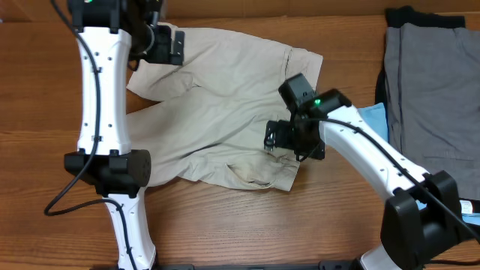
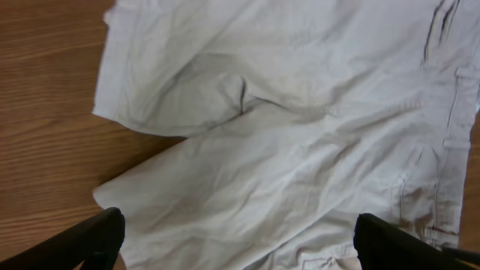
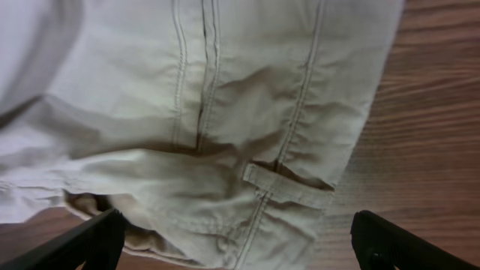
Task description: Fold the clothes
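**Overhead and both wrists: beige shorts lie flat on the table, fingers spread on both arms**

Overhead: the shorts are spread across the middle of the wooden top. Their two legs point left and the waistband runs down the right side. The left gripper hangs at the far left corner of the cloth, by the hem of the upper leg. The right gripper is over the near right part, close to the lower end of the waistband. From this height I cannot tell whether either one touches the fabric. Well apart to the right, a grey garment lies on a black garment. A light blue cloth shows at their left edge.

Left wrist: the shorts fill most of the view, with both legs meeting at a creased fold and bare wood on the left. The two dark fingers sit in the bottom corners, set wide apart. Cloth stretches between and beyond them, and nothing is pinched. The left finger is at the leg's hem, and the right one is over the waistband side.

Right wrist: the waistband end lies in view, with stitched seams and a belt loop. Here too the fingers stand far apart and hold nothing. The left one is at the cloth's lower edge. The right one is over bare wood just beside the waistband.
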Controlling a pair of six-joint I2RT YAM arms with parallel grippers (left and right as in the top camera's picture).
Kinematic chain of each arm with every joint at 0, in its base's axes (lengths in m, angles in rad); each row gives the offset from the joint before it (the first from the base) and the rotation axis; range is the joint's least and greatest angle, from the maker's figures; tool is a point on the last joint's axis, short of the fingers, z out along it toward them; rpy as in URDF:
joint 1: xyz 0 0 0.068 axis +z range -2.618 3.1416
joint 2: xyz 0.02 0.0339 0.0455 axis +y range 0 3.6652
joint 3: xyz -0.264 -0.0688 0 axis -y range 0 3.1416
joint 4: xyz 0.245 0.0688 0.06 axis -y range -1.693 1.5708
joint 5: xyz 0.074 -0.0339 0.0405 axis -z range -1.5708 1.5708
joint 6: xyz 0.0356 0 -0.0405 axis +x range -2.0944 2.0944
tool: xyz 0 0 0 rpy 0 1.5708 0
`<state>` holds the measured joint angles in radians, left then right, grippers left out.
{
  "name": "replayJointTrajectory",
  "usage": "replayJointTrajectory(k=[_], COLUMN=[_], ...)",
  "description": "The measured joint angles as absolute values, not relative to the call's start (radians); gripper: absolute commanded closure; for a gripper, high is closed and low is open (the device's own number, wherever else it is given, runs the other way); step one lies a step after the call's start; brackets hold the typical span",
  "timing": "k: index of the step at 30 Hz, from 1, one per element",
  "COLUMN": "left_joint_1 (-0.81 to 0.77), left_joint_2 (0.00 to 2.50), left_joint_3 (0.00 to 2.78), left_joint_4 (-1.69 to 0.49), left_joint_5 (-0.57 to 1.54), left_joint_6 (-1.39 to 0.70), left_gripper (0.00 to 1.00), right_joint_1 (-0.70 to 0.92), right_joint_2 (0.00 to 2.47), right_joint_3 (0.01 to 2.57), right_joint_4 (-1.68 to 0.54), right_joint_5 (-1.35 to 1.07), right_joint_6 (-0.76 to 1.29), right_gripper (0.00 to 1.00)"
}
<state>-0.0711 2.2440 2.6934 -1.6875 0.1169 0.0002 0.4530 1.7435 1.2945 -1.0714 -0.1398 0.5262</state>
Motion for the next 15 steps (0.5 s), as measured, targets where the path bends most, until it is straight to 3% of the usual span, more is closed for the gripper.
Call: replayJointTrajectory(k=[5,10,12,13,15], left_joint_1=[-0.084,-0.083,-0.083,-0.083,-0.083], left_joint_2=[2.215,2.186,2.184,2.184,2.184], left_joint_3=[2.678,2.672,2.663,2.658,2.653], left_joint_4=[-1.687,-1.687,-1.687,-1.687,-1.687], left_joint_5=[0.102,0.094,0.093,0.093,0.093], left_joint_6=[0.001,0.001,0.0,0.001,0.001], left_gripper=[0.0,0.0,0.0,0.0,0.0], right_joint_1=[0.451,0.448,0.446,0.446,0.446], right_joint_2=[1.744,1.744,1.744,1.744,1.744], right_joint_3=[1.187,1.15,1.123,1.107,1.074], right_joint_4=[-1.023,-1.036,-1.014,-1.002,-0.964], right_joint_5=[-0.181,-0.214,-0.242,-0.26,-0.29], right_joint_6=[0.508,0.503,0.5,0.499,0.493], right_gripper=[0.0,0.15,0.36,0.4,0.76])
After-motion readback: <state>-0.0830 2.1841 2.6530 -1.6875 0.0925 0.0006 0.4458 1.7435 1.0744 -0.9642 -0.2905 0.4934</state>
